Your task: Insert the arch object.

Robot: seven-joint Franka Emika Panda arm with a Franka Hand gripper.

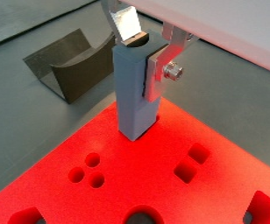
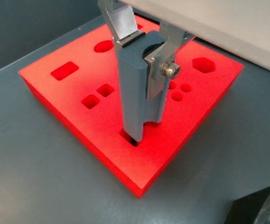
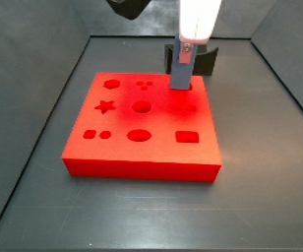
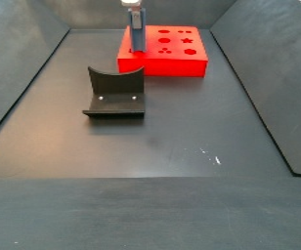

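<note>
On the dark counter, furthest left in a side view, I see the fixture, standing close to the red board, just off its corner. A wrist view shows its curved inner face.

Next to the right, the hand comes down from above over the near-left corner of the red board. Its silver fingers are clamped on either side of an upright grey-blue piece, which I take to be the arch object. I can make out its arch profile in a wrist view. Both wrist views show it held vertical, with its lower end over a recess at the corner of the board, not yet in it. A thin dark gap runs along its foot.

Right of that, the board's top spreads out with its other shaped recesses open: rounds, squares and a star. In a side view, the hand and piece stand at the board's far right corner, with the fixture just behind them.
</note>
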